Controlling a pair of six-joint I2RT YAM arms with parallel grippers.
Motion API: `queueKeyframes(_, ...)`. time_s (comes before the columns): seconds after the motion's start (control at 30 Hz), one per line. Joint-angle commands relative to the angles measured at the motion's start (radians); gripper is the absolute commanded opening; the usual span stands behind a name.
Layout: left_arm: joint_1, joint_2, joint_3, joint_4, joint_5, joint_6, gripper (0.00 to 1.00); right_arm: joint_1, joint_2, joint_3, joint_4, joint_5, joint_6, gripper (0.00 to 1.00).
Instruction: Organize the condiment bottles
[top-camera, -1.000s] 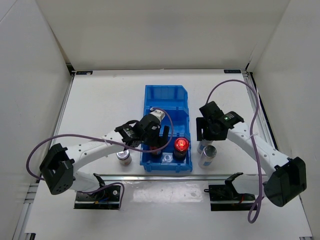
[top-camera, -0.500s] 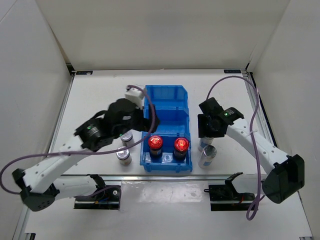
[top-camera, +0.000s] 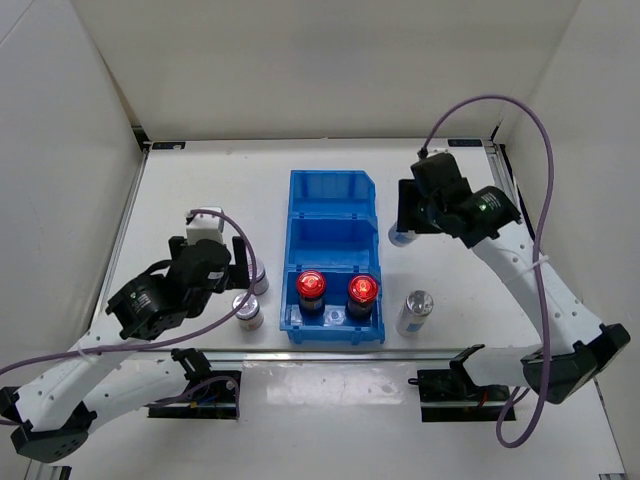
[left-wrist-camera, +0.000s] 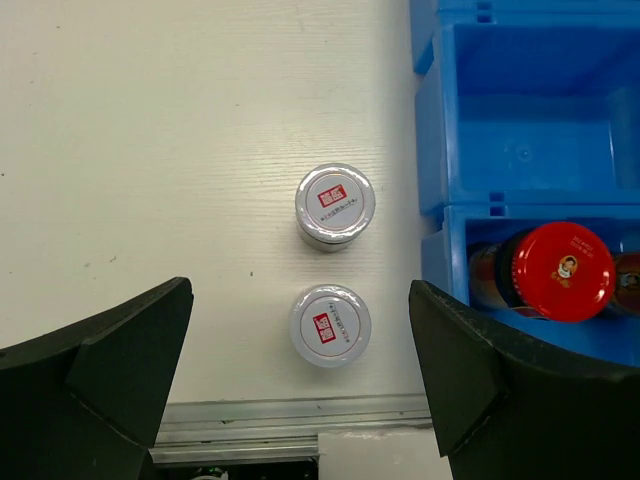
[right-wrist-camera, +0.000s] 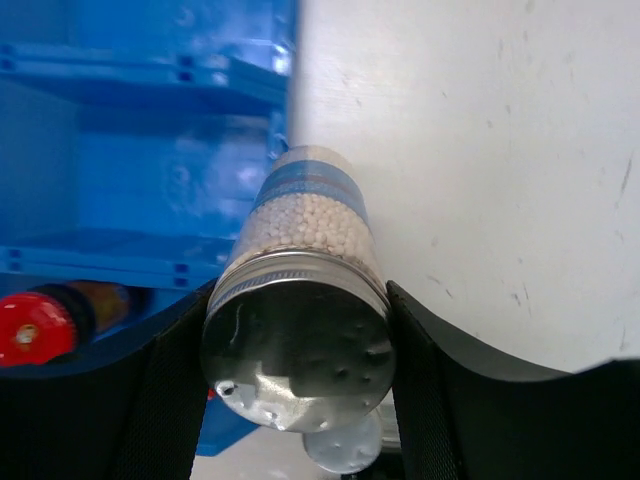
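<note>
Six bottles are in sight. Two dark ones stand upright, side by side, in the near compartment of the bin (top-camera: 335, 190): we see the left red cap (top-camera: 310, 284) and the right red cap (top-camera: 362, 288) from above. Left of the bin, on the table (top-camera: 200, 180), two short jars stand close together without touching: the far jar (left-wrist-camera: 335, 203) and the near jar (left-wrist-camera: 330, 325). Both are near the bin's left wall, and the near one is by the table's front edge. The left gripper (left-wrist-camera: 298, 285) hangs over them with its fingers (left-wrist-camera: 120, 380) spread wide, holding nothing. In its wrist view the near jar lies between the fingers and the far jar just beyond their tips.

The right gripper (right-wrist-camera: 300, 290) is clamped on a pale bottle (right-wrist-camera: 312, 215), its fingers pressed against both sides near the silver cap (right-wrist-camera: 295, 345). We see small white grains inside and a blue band round the body. In the top view this bottle is just outside the bin's right wall, level with the middle compartment; we cannot tell whether its base touches the table. The second pale bottle (top-camera: 415, 312) stands upright on the table, right of the bin's near compartment, apart from the wall and well apart from the right gripper.
</note>
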Motion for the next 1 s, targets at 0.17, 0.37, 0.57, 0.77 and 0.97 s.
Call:
queueKeyframes(0.17, 0.005, 0.015, -0.026, 0.024, -0.035, 0.022, 1.00, 0.132, 0.166, 0.166, 0.100, -0.036, -0.043, 0.00)
queueKeyframes(0.37, 0.005, 0.014, -0.015, 0.004, -0.026, 0.013, 1.00, 0.169, 0.300, 0.156, 0.156, -0.045, -0.052, 0.00)
queueKeyframes(0.57, 0.005, -0.060, -0.033, 0.024, -0.026, 0.013, 1.00, 0.169, 0.380, 0.156, 0.166, -0.065, -0.052, 0.00)
queueKeyframes(0.77, 0.005, -0.071, -0.033, 0.024, -0.035, 0.013, 1.00, 0.169, 0.421, 0.126, 0.195, -0.086, -0.052, 0.04)
queueKeyframes(0.97, 0.005, -0.071, -0.033, 0.024, -0.035, 0.004, 1.00, 0.169, 0.464, 0.126, 0.195, -0.097, -0.052, 0.13)
